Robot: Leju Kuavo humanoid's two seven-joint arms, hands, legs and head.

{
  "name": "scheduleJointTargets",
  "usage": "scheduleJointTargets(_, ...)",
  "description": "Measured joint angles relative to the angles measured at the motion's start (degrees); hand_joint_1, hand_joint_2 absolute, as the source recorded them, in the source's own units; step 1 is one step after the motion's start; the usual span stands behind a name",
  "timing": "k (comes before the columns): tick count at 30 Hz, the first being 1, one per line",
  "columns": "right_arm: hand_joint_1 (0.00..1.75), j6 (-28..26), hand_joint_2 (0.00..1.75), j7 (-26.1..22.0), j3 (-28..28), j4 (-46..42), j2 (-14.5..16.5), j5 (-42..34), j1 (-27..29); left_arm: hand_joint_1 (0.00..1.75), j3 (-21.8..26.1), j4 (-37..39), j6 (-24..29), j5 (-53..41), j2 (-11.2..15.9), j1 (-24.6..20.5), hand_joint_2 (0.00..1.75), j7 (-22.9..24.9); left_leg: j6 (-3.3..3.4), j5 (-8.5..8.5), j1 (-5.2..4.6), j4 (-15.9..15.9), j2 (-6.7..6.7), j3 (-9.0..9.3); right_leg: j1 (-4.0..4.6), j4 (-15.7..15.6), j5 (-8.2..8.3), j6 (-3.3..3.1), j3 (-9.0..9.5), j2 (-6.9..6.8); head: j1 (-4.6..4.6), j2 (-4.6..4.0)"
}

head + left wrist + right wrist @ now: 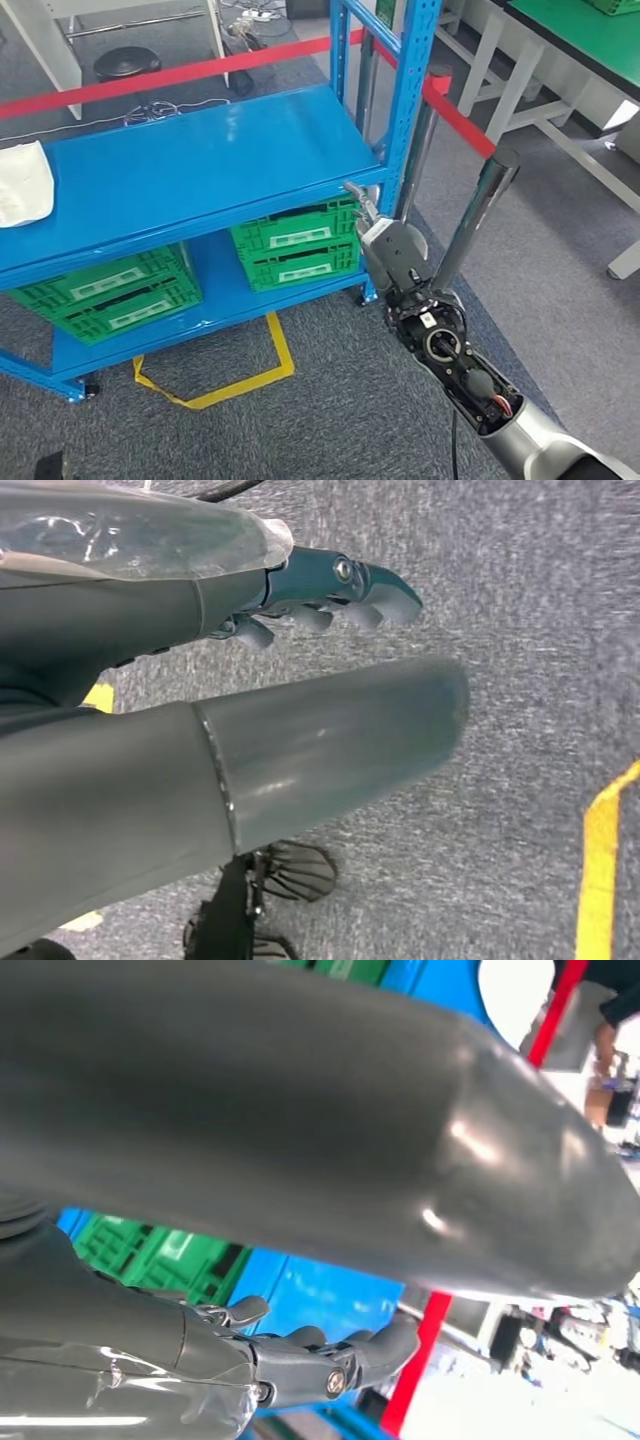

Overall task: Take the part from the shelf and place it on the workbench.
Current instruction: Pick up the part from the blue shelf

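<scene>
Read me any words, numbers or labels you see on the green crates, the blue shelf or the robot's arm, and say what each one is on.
No text here can be read.
Pale labels on the right-hand green plastic crates: too blurred.
Pale labels on the left-hand green plastic crates: too blurred.
Small white sticker on the wrist behind the right hand: too small.
Blue metal shelf: no lettering seen.
Yellow floor tape: plain lines, no writing.

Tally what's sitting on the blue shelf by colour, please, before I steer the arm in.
Green crates: 4, all on the lower level, two stacked left and two right.
White cloth: 1, on the upper level at the left end.
Total: 5 things on the shelf.
</scene>
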Motion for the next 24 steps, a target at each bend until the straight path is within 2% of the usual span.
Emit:
scheduleJointTargets(2,0.0,0.01,0.0,-0.01,-0.04,0.01,0.0,0.0,0.01,0.0,-0.01,0.0,-0.04,0.04,0.03,0.1,0.0,0.0,1.01,0.5,0.05,-0.21,-0.07,0.72,0.03,0.55,-0.19,0.74,0.2,-0.09,0.13,0.0)
scheduleJointTargets(4,0.0,0.0,0.0,-0.02,-0.04,0.01,0.0,0.01,-0.1,0.0,-0.01,0.0,-0.04,0.05,0.04,0.01,0.0,0.0,1.79,0.23,0.12,-0.38,-0.08,1.76,0.03,4.12,-1.85,1.11,-1.27,-0.43,0.32,-0.01)
scheduleJointTargets(7,0.0,0.01,0.0,0.0,-0.07,0.06,0.0,0.0,-0.16,0.0,0.0,0.0,-0.04,0.07,-0.01,-0.03,0.0,0.0,2.43,-0.5,-0.28,-0.44,-0.12,2.47,0.22,15.06,-6.12,0.85,-7.84,-0.68,0.76,0.0)
scheduleJointTargets(8,0.0,0.02,0.0,0.01,-0.08,0.08,0.0,0.0,-0.07,0.0,0.0,0.0,-0.04,0.09,-0.03,0.08,0.0,0.0,2.52,-0.79,-0.48,-0.43,-0.13,2.72,0.33,17.02,-6.37,0.63,-9.54,-0.68,0.89,0.01)
scheduleJointTargets(9,0.0,0.04,0.0,0.01,-0.07,0.1,0.0,0.0,0.0,0.0,0.0,0.0,-0.04,0.11,-0.04,0.17,0.0,0.0,2.59,-1.11,-0.7,-0.43,-0.13,3.09,0.5,16.82,-5.39,0.37,-10.21,-0.68,0.97,0.01)
scheduleJointTargets(10,0.0,0.06,0.0,0.01,-0.07,0.11,0.0,0.0,0.03,0.0,0.0,0.0,-0.04,0.13,-0.05,0.22,0.0,0.0,2.63,-1.47,-0.9,-0.43,-0.13,3.6,0.72,14.38,-3.19,0.01,-9.75,-0.69,1.04,0.01)
scheduleJointTargets(11,0.0,0.08,0.0,0.0,-0.08,0.12,0.0,0.0,0.01,0.0,-0.01,0.0,-0.06,0.13,-0.06,0.24,0.0,0.0,2.65,-1.87,-1.06,-0.45,-0.13,4.16,1.05,10.44,-0.28,-0.54,-8.49,-0.71,1.11,0.01)
scheduleJointTargets(12,0.0,0.09,0.0,0.0,-0.09,0.14,0.0,0.0,-0.05,0.0,-0.01,0.0,-0.1,0.12,-0.18,0.22,0.0,0.0,2.62,-2.23,-1.2,-0.48,-0.11,4.68,1.4,6.72,1.82,-1.17,-7.22,-0.83,0.95,0.0)
scheduleJointTargets(13,0.0,0.12,0.0,-0.01,-0.09,0.14,0.0,0.0,-0.15,0.0,-0.01,0.0,-0.14,0.11,-0.25,0.17,0.0,0.0,2.51,-2.51,-1.22,-0.53,-0.1,4.95,1.73,3.52,2.87,-1.64,-6.12,-0.95,0.74,-0.01)
scheduleJointTargets(14,0.0,0.16,0.0,0.0,-0.09,0.14,0.0,0.0,-0.2,0.0,-0.01,0.0,-0.17,0.11,-0.31,0.13,0.0,0.0,2.3,-2.71,-1.17,-0.66,-0.06,5.07,2.02,1.59,3.38,-2.03,-5.32,-1.05,0.58,-0.01)
scheduleJointTargets(15,0.0,0.18,0.0,0.01,-0.1,0.14,0.0,0.0,-0.23,0.0,0.0,0.0,-0.19,0.1,-0.39,0.13,0.0,0.0,1.99,-2.67,-1.14,-0.56,-0.02,5.16,2.19,0.77,3.08,-2.26,-4.96,-1.12,0.42,-0.01)
scheduleJointTargets(18,0.0,0.16,0.0,-0.01,-0.09,0.06,0.0,0.0,-0.3,0.0,-0.01,0.0,-0.19,0.02,-0.4,0.2,0.0,0.0,1.08,-2.79,-1.06,1.12,-0.02,5.07,1.75,-0.94,3.54,-2.74,-2.92,-0.99,0.61,0.01)
scheduleJointTargets(19,0.0,0.17,0.0,-0.02,-0.08,0.03,0.0,0.0,-0.4,0.0,-0.01,0.0,-0.19,-0.01,-0.39,0.1,0.0,0.0,0.81,-3.48,-0.98,3.18,-0.08,4.04,1.49,-1.36,3.57,-2.85,-2.19,-0.99,0.53,0.0)
scheduleJointTargets(20,0.0,0.17,0.0,-0.02,-0.05,0.02,0.0,0.0,-0.49,0.0,-0.01,0.0,-0.19,-0.03,-0.34,-0.01,0.0,0.0,0.51,-4.63,-0.84,6.37,-0.14,2.17,1.31,-1.66,3.49,-2.93,-1.71,-1.02,0.44,0.0)
scheduleJointTargets(22,0.0,0.18,0.0,-0.01,-0.03,0.02,0.0,0.0,-0.58,0.0,-0.01,0.0,-0.19,-0.03,-0.25,-0.09,0.0,0.0,-0.21,-7.49,-0.44,13.82,-0.18,-2.91,1.12,-1.79,3.1,-2.98,-1.32,-0.97,0.26,0.0)
scheduleJointTargets(23,0.0,0.2,0.0,-0.01,-0.01,0.03,0.0,0.0,-0.51,0.0,-0.01,0.0,-0.19,-0.02,-0.21,0.01,0.0,0.0,-0.5,-8.18,-0.18,16.13,-0.17,-4.99,1.0,-1.79,2.82,-2.9,-1.12,-0.88,0.26,0.01)
scheduleJointTargets(24,0.0,0.21,0.0,-0.01,0.01,0.03,0.0,0.0,-0.42,0.0,-0.01,0.0,-0.19,-0.01,-0.19,0.14,0.0,0.0,-0.76,-7.68,0.07,16.38,-0.16,-6.08,0.87,-1.78,2.5,-2.75,-0.82,-0.77,0.25,0.01)
